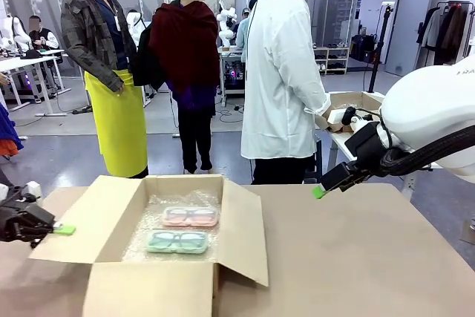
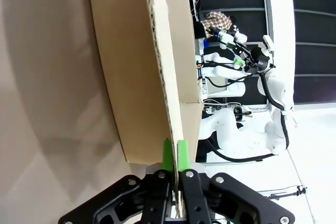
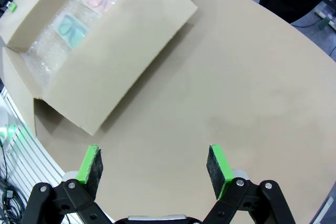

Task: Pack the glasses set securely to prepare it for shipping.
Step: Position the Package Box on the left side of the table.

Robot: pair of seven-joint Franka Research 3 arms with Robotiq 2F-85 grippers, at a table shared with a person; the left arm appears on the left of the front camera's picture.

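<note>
Glasses cases — apparently on bubble wrap — inside open box

An open cardboard box sat at the lower left of the front view on a tan table, its flaps spread outward, with bubble wrap lining its floor. Behind the table, at upper centre, a person in a white coat stood beside a second box.
</note>
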